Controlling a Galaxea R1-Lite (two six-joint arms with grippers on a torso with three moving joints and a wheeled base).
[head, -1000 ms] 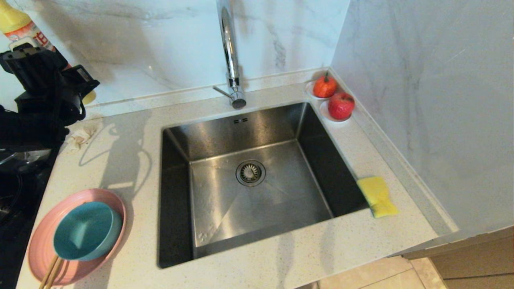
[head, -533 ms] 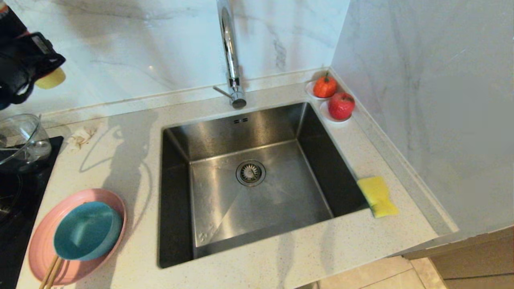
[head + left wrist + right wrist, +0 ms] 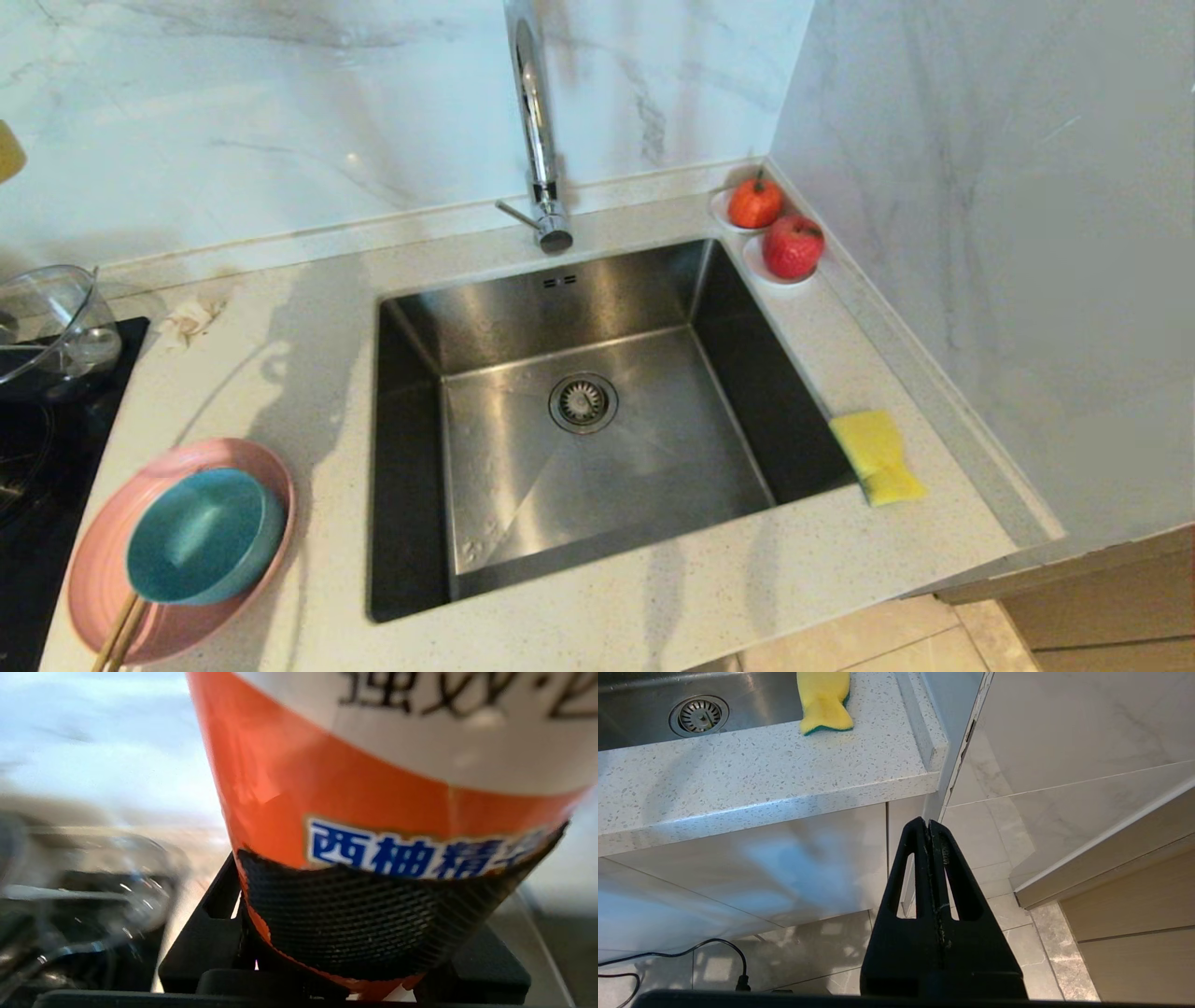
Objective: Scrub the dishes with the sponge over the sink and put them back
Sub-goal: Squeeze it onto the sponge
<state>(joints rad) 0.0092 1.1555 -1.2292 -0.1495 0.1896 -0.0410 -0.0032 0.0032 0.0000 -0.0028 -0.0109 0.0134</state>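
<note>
The left hand (image 3: 355,933) grips a bottle (image 3: 373,793) with an orange and white label printed with blue characters; its black mesh-faced fingers (image 3: 355,914) press against the lower part of the label. In the left wrist view the bottle fills most of the frame, and a clear glass bowl (image 3: 93,882) shows blurred beside it. The left hand itself lies outside the head view, where only a small yellow bit shows at the far left edge, against the wall.

The right hand (image 3: 930,823) hangs higher than the tabletop, just out past its front edge, with its two black fingers pressed together and nothing between them.

On the tabletop (image 3: 280,355), to the left of the sink (image 3: 579,420), the pink plate (image 3: 103,560) sits near the front edge with the teal-blue bowl (image 3: 201,537) resting in it. A pair of wooden chopsticks (image 3: 117,635) leans on the plate's near rim, just beside the bowl. The sponge (image 3: 878,457) lies yellow side up on the tabletop at the sink's right rim, one end reaching slightly over the basin. The chrome tap (image 3: 537,131) stands behind the sink. Two red fruits on small white dishes (image 3: 775,233) sit in the back right corner. The glass bowl (image 3: 51,322) stands at the far left on a black cooktop (image 3: 37,467), and a crumpled scrap (image 3: 191,317) lies near it.
</note>
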